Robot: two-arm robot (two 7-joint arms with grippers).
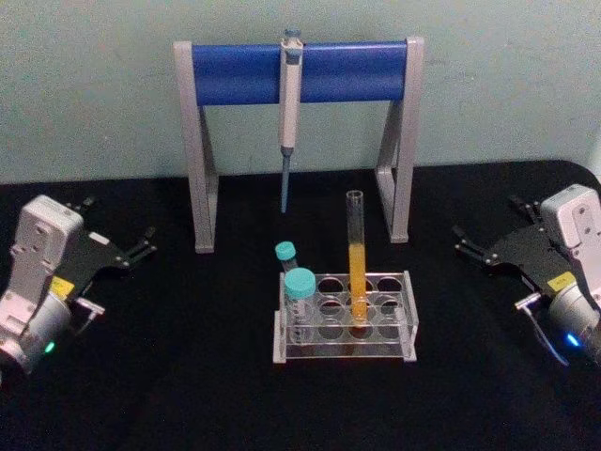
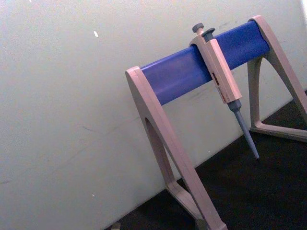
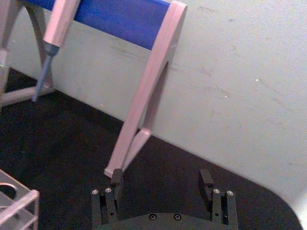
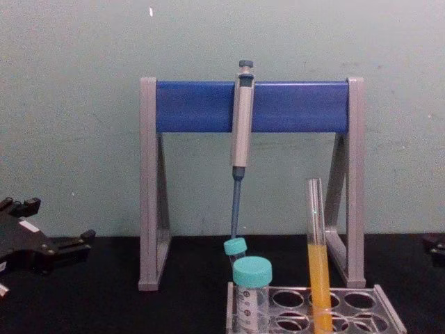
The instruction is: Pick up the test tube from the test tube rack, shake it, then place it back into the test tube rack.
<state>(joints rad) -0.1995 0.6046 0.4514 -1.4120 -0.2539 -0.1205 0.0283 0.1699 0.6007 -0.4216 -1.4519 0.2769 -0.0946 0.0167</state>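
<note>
The test tube [image 1: 357,246] stands upright in a middle hole of the test tube rack [image 1: 399,324], orange-yellow liquid filling its lower half. From the chest, the test tube [image 4: 316,243] rises well above the rack [image 4: 379,298]. My left gripper [image 1: 117,225] is held open a little above the black table far to the left of the rack, holding nothing. Far to the right, my right gripper [image 1: 488,227] is also open and empty. In the right wrist view its fingers [image 3: 116,178] are spread apart over bare table, with a corner of the rack [image 3: 21,203] off to one side.
A grey-and-blue pipette stand [image 1: 300,70] straddles the table behind the rack, with a pipette [image 1: 289,103] hanging from its bar. Two teal-capped vials [image 1: 299,291] sit in the rack's left holes. A pale wall closes the back.
</note>
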